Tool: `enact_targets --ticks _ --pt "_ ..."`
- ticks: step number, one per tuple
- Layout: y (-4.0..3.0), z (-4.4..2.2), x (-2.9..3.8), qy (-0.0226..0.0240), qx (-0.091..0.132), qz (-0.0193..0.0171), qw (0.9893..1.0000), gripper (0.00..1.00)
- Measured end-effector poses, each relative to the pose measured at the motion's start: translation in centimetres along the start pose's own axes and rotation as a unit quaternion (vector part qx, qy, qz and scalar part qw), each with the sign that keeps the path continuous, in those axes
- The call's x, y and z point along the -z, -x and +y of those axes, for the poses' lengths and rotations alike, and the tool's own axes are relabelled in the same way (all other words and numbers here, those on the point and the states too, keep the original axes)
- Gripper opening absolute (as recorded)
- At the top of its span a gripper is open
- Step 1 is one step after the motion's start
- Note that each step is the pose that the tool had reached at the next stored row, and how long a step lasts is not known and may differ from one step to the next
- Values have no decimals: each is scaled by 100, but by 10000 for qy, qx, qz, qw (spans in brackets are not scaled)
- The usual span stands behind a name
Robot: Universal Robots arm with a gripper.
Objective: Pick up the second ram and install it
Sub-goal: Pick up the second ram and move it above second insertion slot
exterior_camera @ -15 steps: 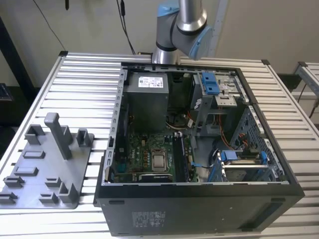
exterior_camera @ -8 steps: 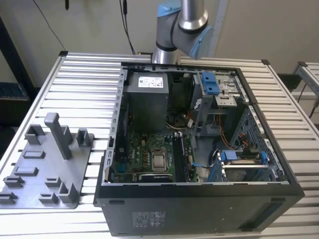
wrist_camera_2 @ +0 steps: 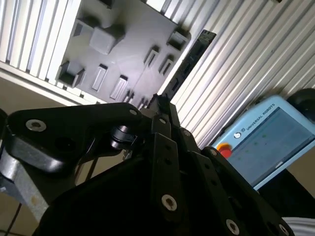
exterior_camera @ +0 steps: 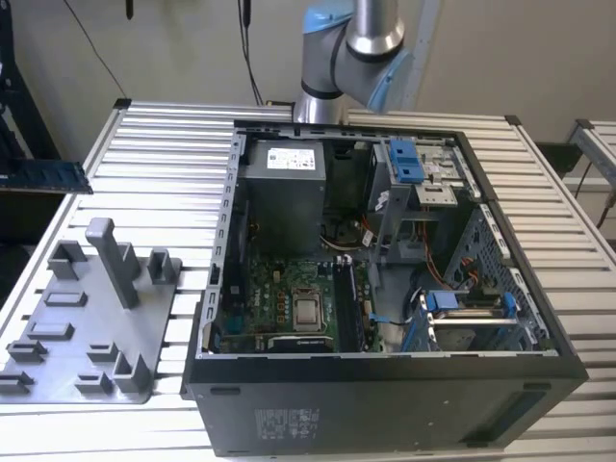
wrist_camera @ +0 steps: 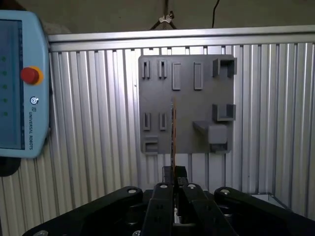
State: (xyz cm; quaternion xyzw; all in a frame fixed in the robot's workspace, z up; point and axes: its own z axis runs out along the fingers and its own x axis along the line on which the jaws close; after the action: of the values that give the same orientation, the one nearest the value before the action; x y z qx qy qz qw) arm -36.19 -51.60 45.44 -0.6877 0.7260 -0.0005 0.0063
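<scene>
Gripping the second ram [wrist_camera_2: 189, 61] near its middle, the gripper [wrist_camera_2: 160, 104] has its fingers pressed together on the thin board. In both wrist views the stick runs out from the fingertips, its long axis crosswise to them, and the first wrist view sees it edge-on against the grey parts holder [wrist_camera: 189, 110] on the slatted table [wrist_camera: 98, 147]. In the exterior view the ram hangs in the air at that view's far left, seemingly level, well apart from the open computer case [exterior_camera: 385, 395] — the motherboard [exterior_camera: 279, 298] lies off toward the exterior view's right.
</scene>
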Motion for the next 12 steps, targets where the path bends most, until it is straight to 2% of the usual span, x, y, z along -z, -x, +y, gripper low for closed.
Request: enact_targets --ticks 12 --pt "25 -421 -4 0 10 0 10000 14"
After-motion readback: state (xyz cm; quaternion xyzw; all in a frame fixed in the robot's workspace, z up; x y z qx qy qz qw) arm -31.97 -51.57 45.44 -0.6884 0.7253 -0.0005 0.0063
